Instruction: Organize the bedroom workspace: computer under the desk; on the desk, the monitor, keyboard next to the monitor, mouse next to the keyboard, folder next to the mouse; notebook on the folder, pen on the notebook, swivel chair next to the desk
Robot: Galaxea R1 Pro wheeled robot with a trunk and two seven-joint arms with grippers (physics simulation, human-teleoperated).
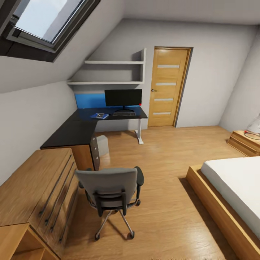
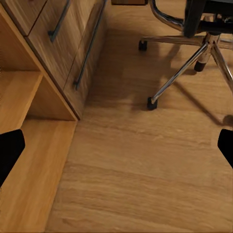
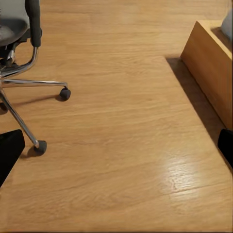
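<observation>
Both claws point down at the light wood floor [image 2: 145, 170], fingers spread open; grey upholstered swivel chair [image 1: 108, 189] stands at 6 o'clock from the black-topped L-shaped table [image 1: 77, 131]; left claw [image 2: 116, 145]; right claw [image 3: 116, 150].

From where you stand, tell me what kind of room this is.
An attic bedroom with a work corner, most likely: a bed along one side, a skylight in the sloping wall, and a black-topped desk with a monitor and a swivel chair nearby.
</observation>
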